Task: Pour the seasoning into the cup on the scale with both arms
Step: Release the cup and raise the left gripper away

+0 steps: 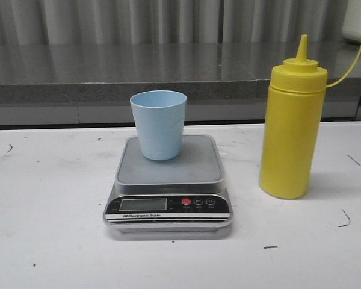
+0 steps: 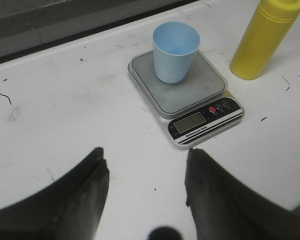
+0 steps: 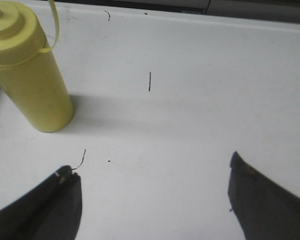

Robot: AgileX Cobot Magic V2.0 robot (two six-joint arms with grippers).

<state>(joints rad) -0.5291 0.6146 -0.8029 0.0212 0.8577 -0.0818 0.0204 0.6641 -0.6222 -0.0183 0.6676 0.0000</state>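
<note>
The pale blue cup (image 1: pixel 159 123) stands upright on the steel platform of the silver-grey scale (image 1: pixel 168 180) at the table's middle; both also show in the left wrist view, the cup (image 2: pixel 175 52) on the scale (image 2: pixel 187 95). The yellow seasoning bottle (image 1: pixel 292 129) stands upright to the scale's right, its cap strap arching off to the right; it also shows in the right wrist view (image 3: pixel 27 70). My left gripper (image 2: pixel 145 157) is open and empty, above bare table short of the scale. My right gripper (image 3: pixel 152 167) is wide open and empty, apart from the bottle. Neither arm shows in the front view.
A grey stone ledge (image 1: pixel 108 72) runs along the back behind the white table (image 1: pixel 48 241). A white object (image 1: pixel 358 24) sits on the ledge at the far right. Small dark scuff marks dot the tabletop.
</note>
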